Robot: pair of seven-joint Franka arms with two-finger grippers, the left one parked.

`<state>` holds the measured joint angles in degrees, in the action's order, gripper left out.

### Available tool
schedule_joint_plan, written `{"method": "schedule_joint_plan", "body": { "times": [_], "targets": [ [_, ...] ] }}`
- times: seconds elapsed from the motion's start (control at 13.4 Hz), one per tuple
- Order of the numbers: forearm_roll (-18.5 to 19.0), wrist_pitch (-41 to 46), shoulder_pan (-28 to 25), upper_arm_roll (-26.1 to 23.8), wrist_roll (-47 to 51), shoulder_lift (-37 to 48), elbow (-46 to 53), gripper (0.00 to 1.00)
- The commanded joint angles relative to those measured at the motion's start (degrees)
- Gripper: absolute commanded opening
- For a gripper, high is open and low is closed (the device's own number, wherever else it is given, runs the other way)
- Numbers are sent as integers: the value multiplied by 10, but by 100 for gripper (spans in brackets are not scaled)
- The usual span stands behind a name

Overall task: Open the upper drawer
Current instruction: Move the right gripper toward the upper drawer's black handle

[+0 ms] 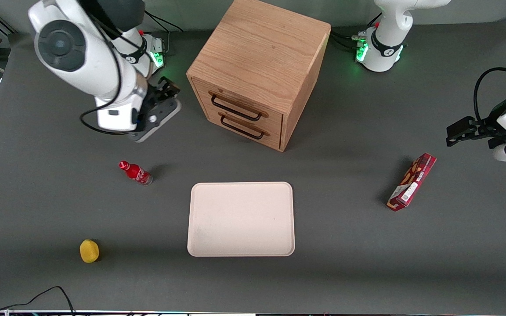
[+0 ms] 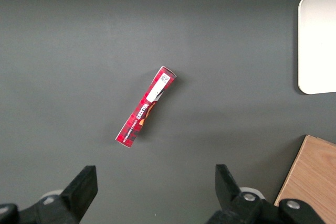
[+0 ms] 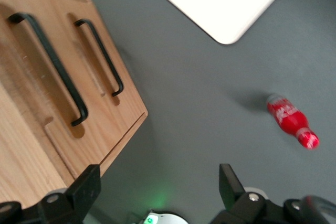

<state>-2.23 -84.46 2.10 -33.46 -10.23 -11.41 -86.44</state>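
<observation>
The cube-shaped oak cabinet (image 1: 259, 52) stands at the middle of the table's back, its two drawers facing the front camera at an angle. The upper drawer (image 1: 244, 102) is shut, with its thin black wire handle (image 1: 234, 109) across it. It also shows in the right wrist view (image 3: 31, 77) with its handle (image 3: 50, 66). The lower drawer (image 1: 253, 134) is shut too. My right gripper (image 1: 169, 90) hangs open and empty above the table beside the cabinet, toward the working arm's end, apart from it. In its wrist view the gripper (image 3: 157, 177) has only table between its fingers.
A red bottle (image 1: 135, 173) lies on the table nearer the front camera than the gripper. A pale tray (image 1: 240, 218) lies in front of the cabinet. A yellow object (image 1: 89, 250) sits near the front edge. A red snack box (image 1: 412, 181) lies toward the parked arm's end.
</observation>
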Motion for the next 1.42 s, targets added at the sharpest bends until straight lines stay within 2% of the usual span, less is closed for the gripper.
{"method": "schedule_joint_plan", "body": {
  "times": [0.0,0.3,0.45,0.75,1.12,1.34],
  "targets": [
    [-4,-23,-20,2,-56,-20,10,100],
    [-8,-49,-51,2,-80,-89,51,100],
    [-2,-51,-95,10,-80,-104,65,100],
    [10,-91,-134,10,-46,-127,64,100],
    [34,-105,-156,9,-47,-149,61,100],
    [36,-106,-159,9,-49,-162,60,100]
  ]
}}
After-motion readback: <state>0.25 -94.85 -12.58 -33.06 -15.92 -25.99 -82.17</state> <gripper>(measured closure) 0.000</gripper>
